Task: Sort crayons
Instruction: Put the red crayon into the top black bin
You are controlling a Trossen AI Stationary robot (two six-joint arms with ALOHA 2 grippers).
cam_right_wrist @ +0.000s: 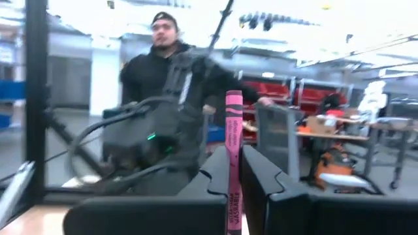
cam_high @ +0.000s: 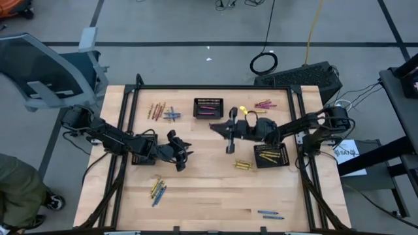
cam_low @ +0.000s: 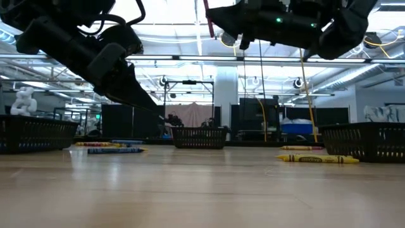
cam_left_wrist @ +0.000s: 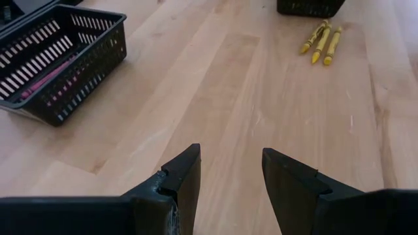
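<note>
- The right claw (cam_right_wrist: 234,171) is clamped on a pink crayon (cam_right_wrist: 234,140), which stands upright between the fingers with its long axis vertical and its upper end clear above them.
- In the high view the right claw (cam_high: 228,132) sits at centre frame, raised over the surface (cam_high: 209,189). The basket holding pink crayons (cam_high: 208,108) lies just toward the upper left of it; the basket holding yellow crayons (cam_high: 270,155) lies to the lower right.
- The coming move likely turns on this relation: the pink basket is near the right claw and farther from the left claw, so the right arm is the better placed for the drop.
- The left claw (cam_left_wrist: 230,179) has its fingers apart and holds nothing. In the high view it sits left of centre (cam_high: 179,156), near the surface.
- The held crayon is a thin magenta stick with a printed paper wrapper.
- Loose crayons remain on the surface: three yellow ones (cam_left_wrist: 320,44) beside the yellow basket, a mixed group (cam_high: 163,112) at upper left, another (cam_high: 157,189) at lower left, blue ones (cam_high: 270,214) at lower right, and pink ones (cam_high: 264,104) at upper right.
</note>
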